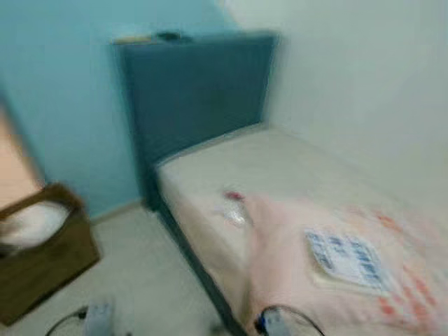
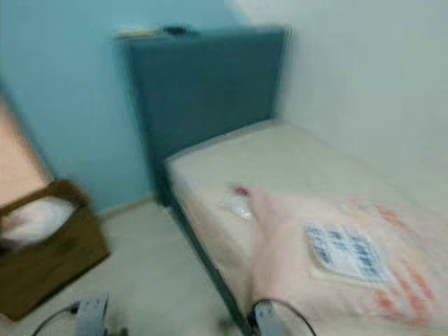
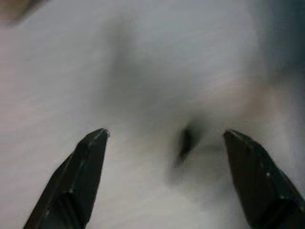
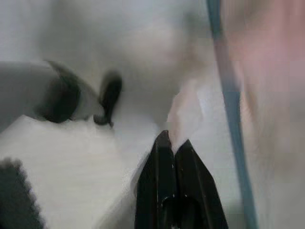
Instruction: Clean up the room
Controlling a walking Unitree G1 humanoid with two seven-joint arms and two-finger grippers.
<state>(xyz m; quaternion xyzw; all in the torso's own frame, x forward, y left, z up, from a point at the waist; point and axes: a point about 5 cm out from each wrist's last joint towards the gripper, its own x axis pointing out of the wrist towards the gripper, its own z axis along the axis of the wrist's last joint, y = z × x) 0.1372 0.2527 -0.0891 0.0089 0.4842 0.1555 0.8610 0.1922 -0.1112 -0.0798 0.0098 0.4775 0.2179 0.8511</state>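
- Left gripper (image 3: pixel 164 143) hanging with fingers spread wide, holding nothing; pale floor blurring beneath it; arm idling low, probably because the robot is walking
- Right gripper (image 4: pixel 172 143) pointing down beside the bed edge, fingers pressed together, a thin pale piece between them
- Head views blurring, so the robot is likely moving or turning toward the bed (image 1: pixel 280 164)
- Bed sitting in the far right corner against a white wall, blue headboard (image 1: pixel 196 91) standing at its far end
- Pink blanket (image 1: pixel 308 280) lying crumpled over the near end of the mattress; white-and-blue patterned cloth (image 1: pixel 346 259) resting on top of it
- Small clear wrapper with a red bit (image 1: pixel 234 206) lying near the mattress's left edge, looking like litter to collect
- Brown basket (image 1: pixel 49 255) sitting on the floor at near left, white stuff inside; probably the drop-off for clutter
- Cleanup looking barely started; only a thin pale piece grasped yet
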